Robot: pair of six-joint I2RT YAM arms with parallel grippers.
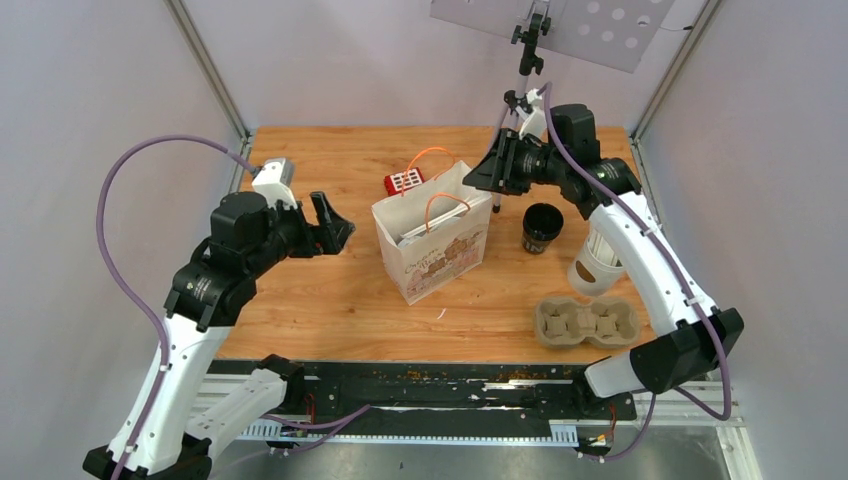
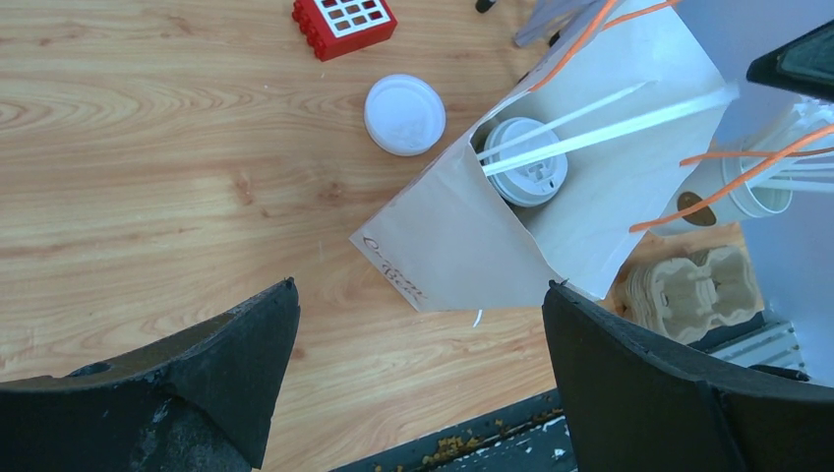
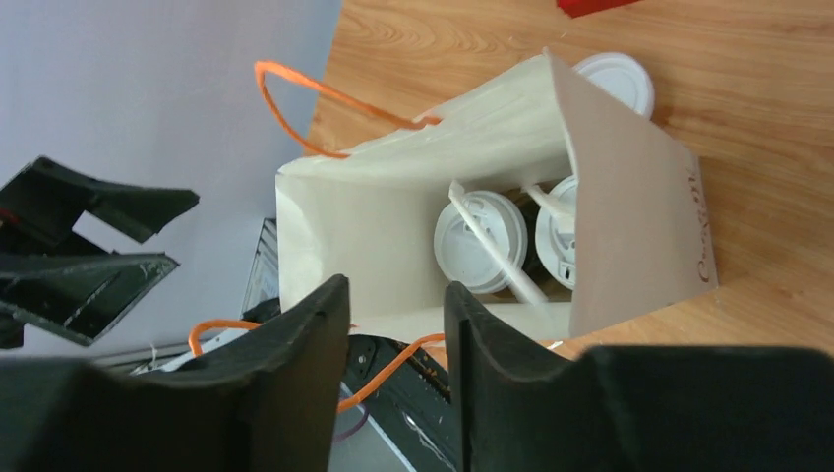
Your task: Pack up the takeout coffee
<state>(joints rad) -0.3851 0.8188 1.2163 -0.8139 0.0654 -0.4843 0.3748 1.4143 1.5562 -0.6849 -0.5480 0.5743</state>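
Table [image 1: 330, 300]: light wooden top with visible grain, seen across the middle of the top view.
Left wall [image 1: 90, 100], back wall [image 1: 350, 60], right wall [image 1: 770, 150]: plain pale grey panels.
Metal posts: one is set slanting at upper left [image 1: 210, 70], one at upper right [image 1: 675, 70].
Black strip [image 1: 450, 385]: fixed along the table's lower edge, speckled with brown crumbs.
Perforated grey plate [image 1: 590, 25]: mounted on a thin stand [image 1: 520, 80], top centre.
Light: even, with soft shadows.

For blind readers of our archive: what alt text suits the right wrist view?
Looking down into an open paper bag with orange handles, holding two white-lidded coffee cups and straws. A loose lid lies on the table beside it; the right gripper hovers open, empty.
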